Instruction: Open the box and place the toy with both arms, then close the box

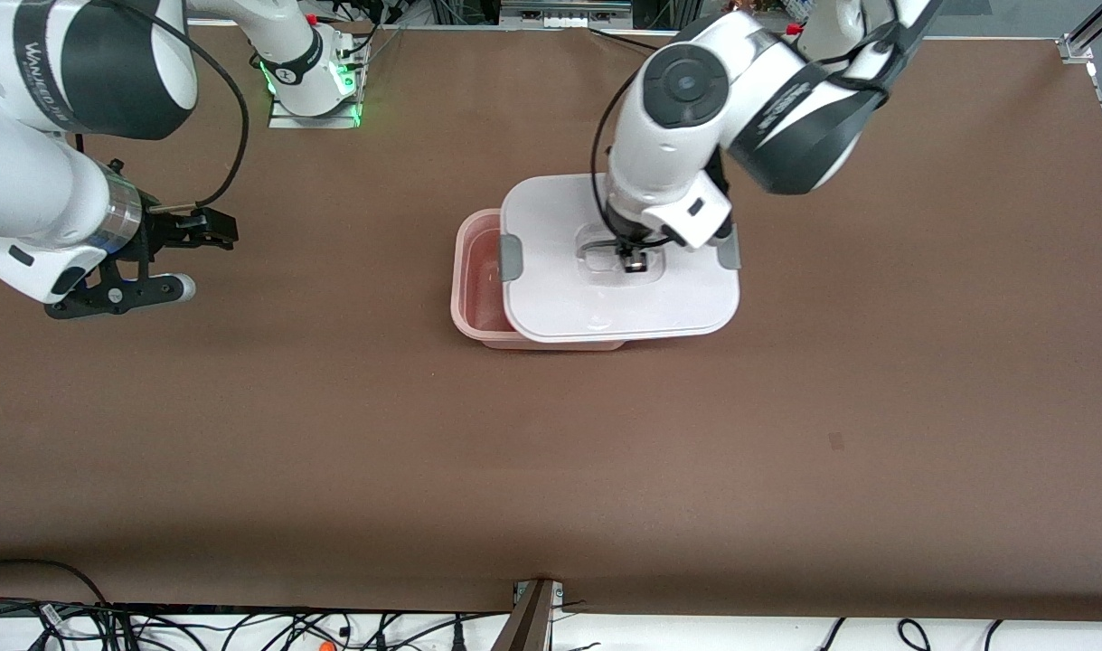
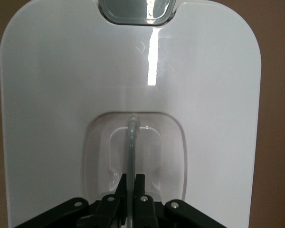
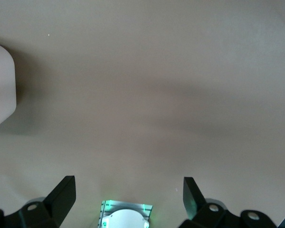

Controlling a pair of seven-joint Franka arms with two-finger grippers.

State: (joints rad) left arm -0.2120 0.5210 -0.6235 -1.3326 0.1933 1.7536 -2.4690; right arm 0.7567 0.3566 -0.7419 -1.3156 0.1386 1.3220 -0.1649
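The box (image 1: 478, 289) sits near the middle of the bench (image 1: 551, 470), its pink tub showing along the edge toward the right arm's end and, thinly, along the front edge under the lid. The white lid (image 1: 605, 298) is not seated square: it is shifted toward the left arm's end, so that a strip of the tub's inside is uncovered. Whether the lid rests on the rim or hangs a little above it cannot be told. No toy shows in any view; the uncovered strip is pink, but what lies inside is hidden.

The left hand (image 1: 634, 262) is directly over the lid's middle, pointing straight down. In the left wrist view its fingers (image 2: 121, 187) are pinched together on the clear handle (image 2: 132, 142), which runs as a thin bar away from them, across the lid's length. A grey clip (image 2: 137, 9) shows at the lid's end in that view, and both clips (image 1: 511, 257) stick out sideways in the front view.

The lid's long axis matches the tub's, so the coming move probably turns on sliding the lid along that axis, toward the right arm's end, until the edges line up.

The right hand (image 1: 166, 262) waits well apart, over bare bench toward the right arm's end, fingers spread wide and holding nothing. The left arm is plainly the nearer one.
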